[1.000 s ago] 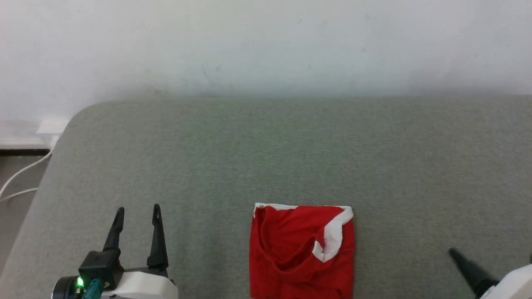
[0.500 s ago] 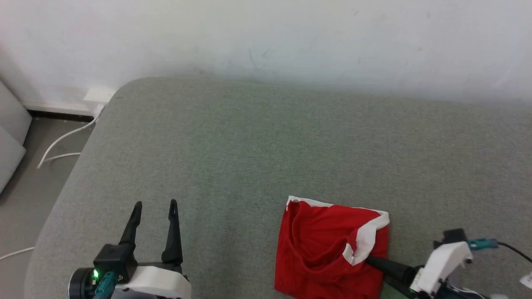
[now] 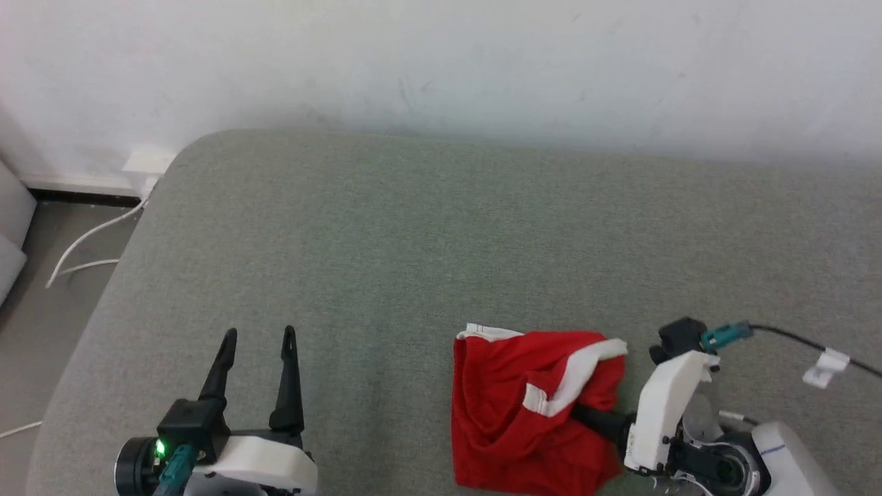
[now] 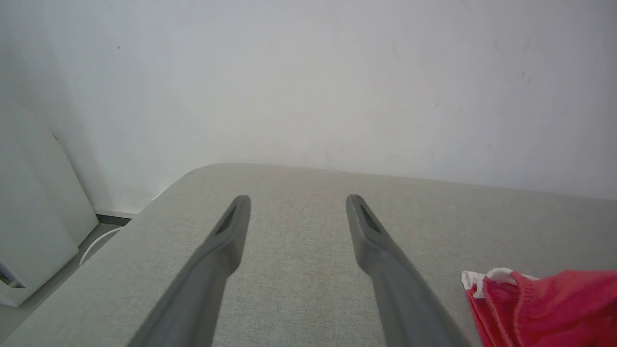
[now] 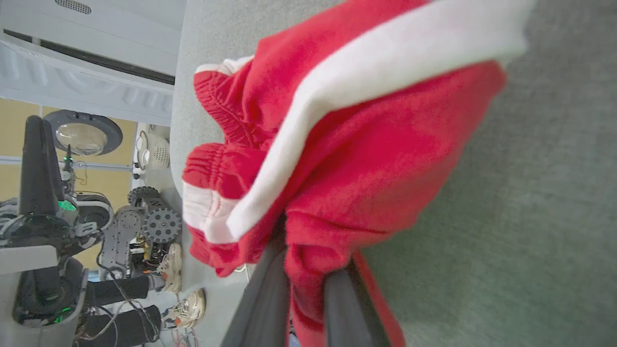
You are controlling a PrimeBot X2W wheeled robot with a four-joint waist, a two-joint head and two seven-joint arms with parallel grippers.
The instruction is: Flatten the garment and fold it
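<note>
The garment point(image 3: 513, 413), red shorts with white hem bands, lies bunched near the front of the grey cushion point(image 3: 413, 241). My right gripper point(image 3: 586, 417) reaches in from the right and is shut on its right edge. In the right wrist view the red cloth point(image 5: 385, 159) is pinched between the two fingers point(image 5: 260, 299). My left gripper point(image 3: 258, 337) stands open over bare cushion to the garment's left, apart from it. The left wrist view has the left gripper point(image 4: 296, 202) with nothing in it and a corner of the garment point(image 4: 544, 308) at the lower right.
A white wall point(image 3: 441, 62) runs along the cushion's far edge. The cushion's rounded left edge drops to a floor with white cables point(image 3: 89, 241). In the right wrist view a person's feet in sneakers point(image 5: 188, 303) stand beside the cushion.
The camera has turned. My right gripper came in from the right and shut on the garment's right edge, bunching the cloth. The left gripper stays open.
</note>
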